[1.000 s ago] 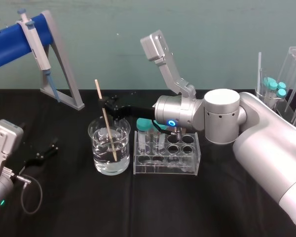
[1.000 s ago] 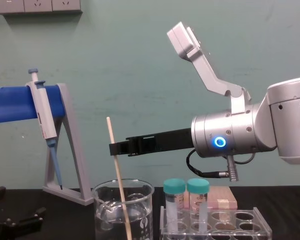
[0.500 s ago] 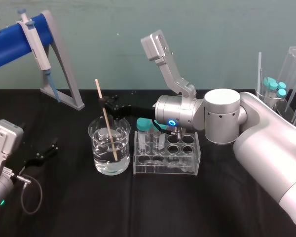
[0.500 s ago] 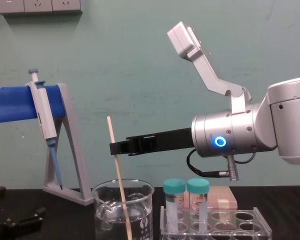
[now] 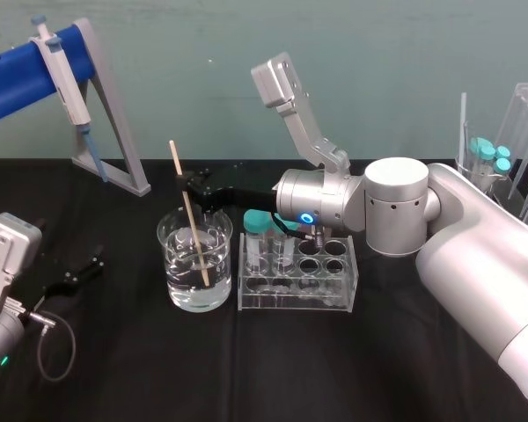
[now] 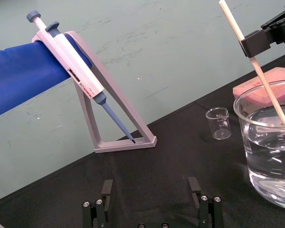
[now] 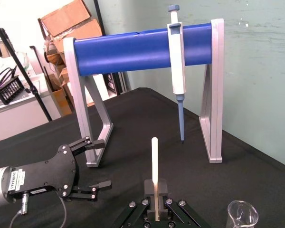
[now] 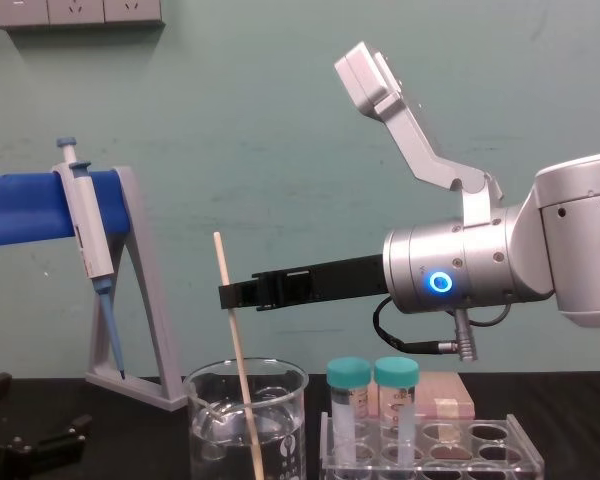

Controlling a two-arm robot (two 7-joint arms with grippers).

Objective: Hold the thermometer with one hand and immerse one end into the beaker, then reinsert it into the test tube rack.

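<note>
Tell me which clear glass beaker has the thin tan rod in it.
The wide clear glass beaker of water: the pale tan rod, held by the right gripper, dips into it. The tiny glass beaker stands empty.

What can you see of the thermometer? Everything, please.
The thermometer is a long, very thin, straight pale tan rod that looks like wood, with no markings I can make out. It stands tilted, its top leaning toward the robot's left, and is taller than the beaker. The right gripper has its fingers shut on the upper part. The lower end sits in the water.
</note>
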